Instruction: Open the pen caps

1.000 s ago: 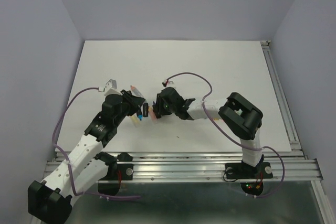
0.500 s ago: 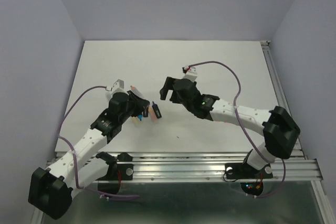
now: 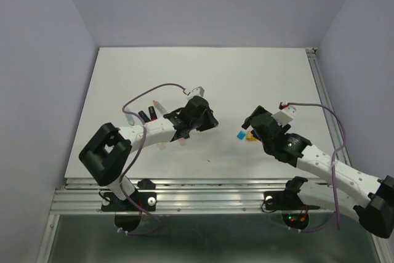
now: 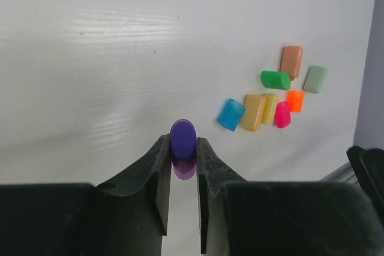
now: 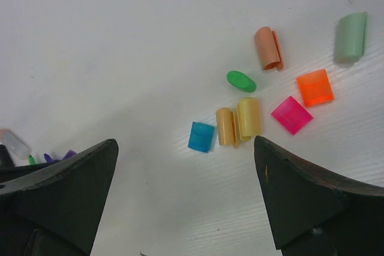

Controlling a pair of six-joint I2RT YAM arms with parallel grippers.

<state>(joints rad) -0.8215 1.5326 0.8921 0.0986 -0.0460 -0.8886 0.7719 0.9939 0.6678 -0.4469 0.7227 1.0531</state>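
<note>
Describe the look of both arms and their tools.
The left arm and right arm have white links and black joints, each with a thin purple cable. The left tool and right tool have matte black tapered fingers.

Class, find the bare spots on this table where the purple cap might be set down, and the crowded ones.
Bare: the far half of the table, beyond both arms, and the strip between the left gripper, holding the purple cap, and the blue cap. Crowded: the cluster of loose caps and the markers beside the left arm.
</note>
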